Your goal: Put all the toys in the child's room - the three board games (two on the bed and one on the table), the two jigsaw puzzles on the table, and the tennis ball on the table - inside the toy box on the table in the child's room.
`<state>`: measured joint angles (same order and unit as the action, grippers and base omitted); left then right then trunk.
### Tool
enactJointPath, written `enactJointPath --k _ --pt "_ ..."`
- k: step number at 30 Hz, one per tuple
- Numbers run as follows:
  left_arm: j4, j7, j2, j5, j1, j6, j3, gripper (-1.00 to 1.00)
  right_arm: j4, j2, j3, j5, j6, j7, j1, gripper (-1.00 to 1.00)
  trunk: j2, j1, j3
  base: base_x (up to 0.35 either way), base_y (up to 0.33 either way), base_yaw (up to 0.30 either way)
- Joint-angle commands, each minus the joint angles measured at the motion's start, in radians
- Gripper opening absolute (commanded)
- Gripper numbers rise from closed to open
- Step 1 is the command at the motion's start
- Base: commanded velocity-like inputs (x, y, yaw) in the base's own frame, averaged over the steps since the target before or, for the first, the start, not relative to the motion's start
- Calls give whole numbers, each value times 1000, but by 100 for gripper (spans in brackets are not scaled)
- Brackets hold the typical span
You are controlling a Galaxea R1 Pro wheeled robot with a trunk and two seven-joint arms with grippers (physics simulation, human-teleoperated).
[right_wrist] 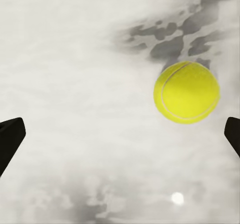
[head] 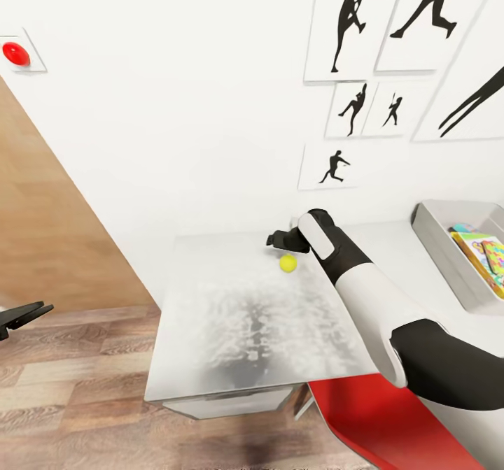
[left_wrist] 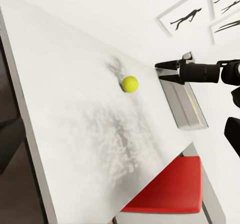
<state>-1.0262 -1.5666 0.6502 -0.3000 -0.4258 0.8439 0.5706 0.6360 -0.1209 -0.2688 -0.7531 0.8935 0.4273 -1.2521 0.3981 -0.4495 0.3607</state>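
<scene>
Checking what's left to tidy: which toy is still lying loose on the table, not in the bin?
The tennis ball, alone on the table; the others sit inside the toy box.

No text, label, brand or number can be read anywhere: the wall prints [head: 353, 29] carry only black silhouettes of figures, and the colourful covers in the toy box [head: 448, 253] are too small and blurred to make out any lettering.

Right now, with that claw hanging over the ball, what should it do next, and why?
Probably shift a little and lower: the right gripper is open above the table, and in its wrist view the ball lies off-centre, nearer one fingertip.
</scene>
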Motion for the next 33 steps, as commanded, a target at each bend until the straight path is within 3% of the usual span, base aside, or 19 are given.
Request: enactJointPath --k 1,33 --pt "0 -4 0 1 -1 11 0 100 1 1 -3 -11 1 10 -1 100 2 0 3 2 1 0" --pt "0 -4 0 1 -1 10 0 100 2 55 -1 -11 1 10 -3 100 2 0 56 26 0 0"
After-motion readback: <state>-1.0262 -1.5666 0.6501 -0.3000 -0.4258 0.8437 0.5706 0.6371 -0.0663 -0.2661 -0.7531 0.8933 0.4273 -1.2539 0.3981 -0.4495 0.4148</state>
